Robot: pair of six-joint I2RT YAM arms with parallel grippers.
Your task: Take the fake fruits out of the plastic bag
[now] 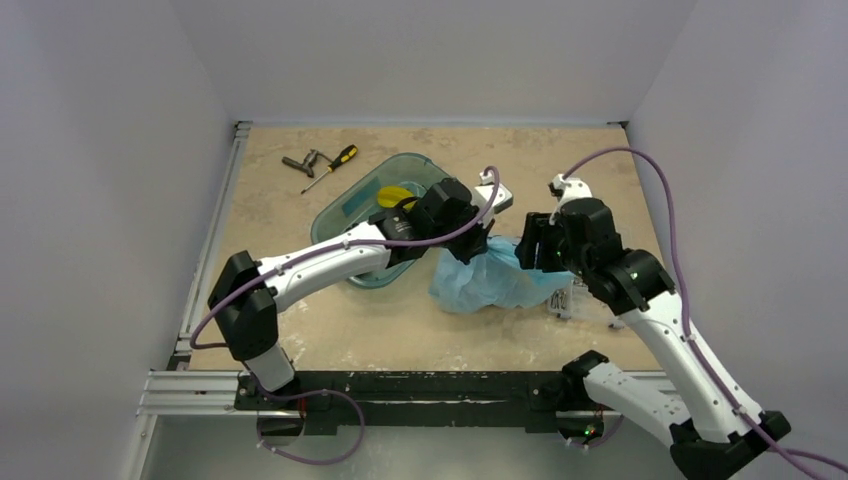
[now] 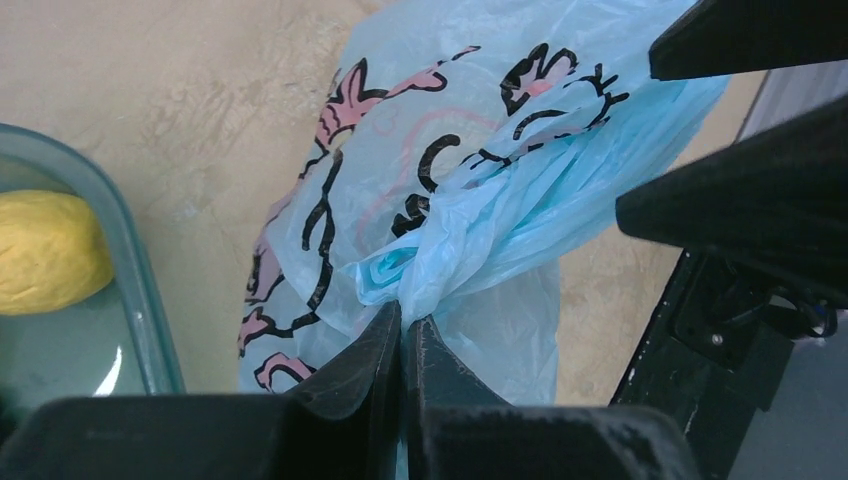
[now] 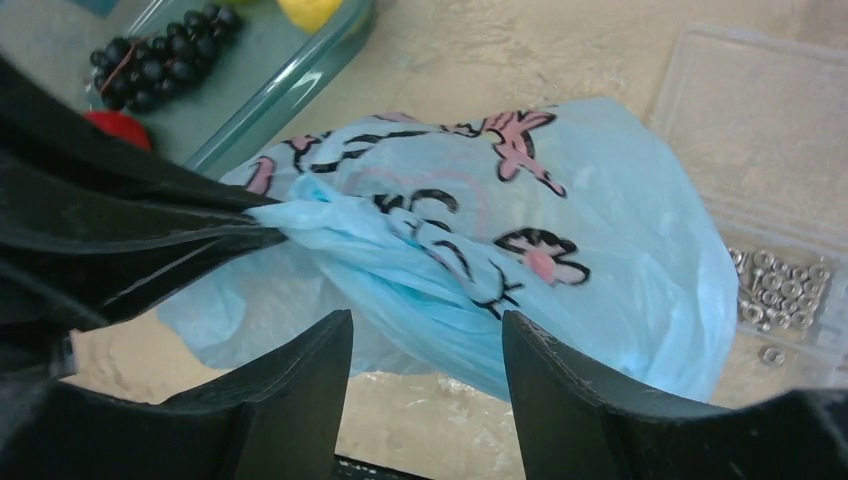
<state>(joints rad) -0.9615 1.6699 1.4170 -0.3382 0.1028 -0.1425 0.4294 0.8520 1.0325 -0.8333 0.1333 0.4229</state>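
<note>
Plastic bag (image 2: 520, 180) with pink cartoon print (image 2: 340, 110) is pinched in left jaws.

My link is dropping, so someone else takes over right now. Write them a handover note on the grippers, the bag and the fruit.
Left gripper: shut on the plastic bag at its bunched top, beside the teal tray.
Right gripper: open at the bag's twisted neck, gripping nothing.
The bag hangs limp and looks empty. A yellow fruit lies in the tray.
Done: the bag is gripped on one side.
Left: no more fruit to lift out.
</note>
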